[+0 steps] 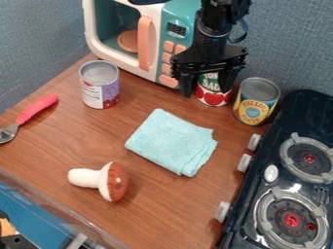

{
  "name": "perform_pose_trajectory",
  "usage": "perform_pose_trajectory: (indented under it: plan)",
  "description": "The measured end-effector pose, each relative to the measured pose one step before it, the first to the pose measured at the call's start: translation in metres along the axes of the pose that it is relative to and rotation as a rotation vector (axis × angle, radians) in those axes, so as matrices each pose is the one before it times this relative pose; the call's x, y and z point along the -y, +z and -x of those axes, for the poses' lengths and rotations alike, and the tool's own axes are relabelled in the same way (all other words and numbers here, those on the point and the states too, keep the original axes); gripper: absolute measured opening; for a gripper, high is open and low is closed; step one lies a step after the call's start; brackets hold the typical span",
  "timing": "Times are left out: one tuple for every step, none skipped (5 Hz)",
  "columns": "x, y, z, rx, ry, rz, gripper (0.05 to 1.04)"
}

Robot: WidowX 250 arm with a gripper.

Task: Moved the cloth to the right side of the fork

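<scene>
Hanging near the top of the camera view, the black gripper (207, 88) is open, its two fingers apart in front of a red-and-white can. The light blue cloth (172, 142) lies folded on the wooden counter, lower in the view than the gripper and apart from it. At the far left edge is a utensil with a pinkish-red handle (36, 108) and a metal head partly cut off by the view; whether that head is a fork's cannot be told. The cloth is well to the right of this utensil.
A toy microwave (158, 48) stands at the back. Around it are a purple-labelled can (100, 87), the red-and-white can (212, 97) and a yellow-labelled can (255, 104). A toy mushroom (110, 181) lies lower left of the cloth; a dark stove (276, 160) borders the right side.
</scene>
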State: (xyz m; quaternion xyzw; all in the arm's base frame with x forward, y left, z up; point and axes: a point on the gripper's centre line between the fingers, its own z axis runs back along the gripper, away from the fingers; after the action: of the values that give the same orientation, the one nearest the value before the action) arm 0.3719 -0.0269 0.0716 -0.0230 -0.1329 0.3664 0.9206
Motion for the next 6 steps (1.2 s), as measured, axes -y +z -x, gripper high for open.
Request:
perform_pose_trajectory:
  plan:
    - [-0.00298, -0.01091, 0.00380, -0.0210, 0.0019, -0.0243, 1.001]
    - [-0.00745, -0.01391, 0.00670, -0.0237, 0.0032, -0.0318, 1.001]
    - [-0.01006, -0.00805, 0.00080, -0.0046, 0.0171, -0.0154, 1.001]
    - [-0.01279, -0.01460, 0.00379, -0.0357, 0.0303, -0.0055, 1.001]
    - [-0.00279, -0.02020, 0.00473, 0.0067, -0.0140, -0.0203, 1.001]
    - [-0.00138, -0.01542, 0.00449, -0.0160, -0.0003, -0.0161, 1.001]
